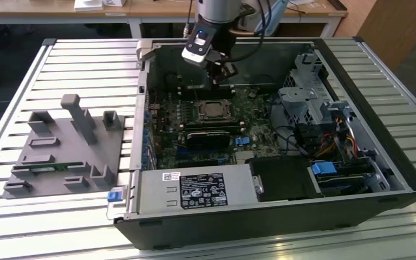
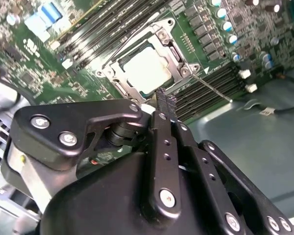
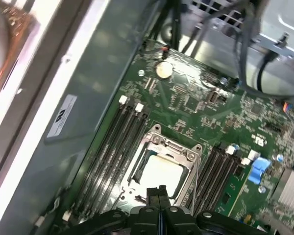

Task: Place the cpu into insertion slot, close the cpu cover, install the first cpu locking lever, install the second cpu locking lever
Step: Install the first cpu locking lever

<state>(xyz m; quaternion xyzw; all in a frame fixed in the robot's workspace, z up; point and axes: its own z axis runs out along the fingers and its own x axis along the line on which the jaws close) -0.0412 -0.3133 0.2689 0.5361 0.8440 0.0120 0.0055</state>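
**Chip seated, jaws closed and empty just above the socket**

- Jaws: fingertips [image 2: 164, 104] pressed together, nothing between them. In both wrist views they hung just over the near edge of the insertion slot [image 2: 118, 78].
- The cpu [image 2: 147, 68] lay flat in the slot directly beyond the jaw tips, dull silver top up. The cpu cover [image 2: 175, 55] lay down around it, chip showing through the window.
- Second wrist view: a thin wire lever [image 2: 210, 87] ran out from the socket corner nearest the jaws, slanting across the memory slots [image 2: 206, 90].
- First wrist view: a white sticker [image 3: 59, 117] with dark marks on the case wall, print not legible; a coin cell [image 3: 163, 70] far beyond the jaws.
- Exterior view: open computer case [image 1: 381, 108] on the slatted bench [image 1: 85, 65]. A white printed label [image 1: 201, 190] sat on the power supply, well clear of the jaws, text unreadable. A grey fixture [image 1: 63, 146] stood outside the case.
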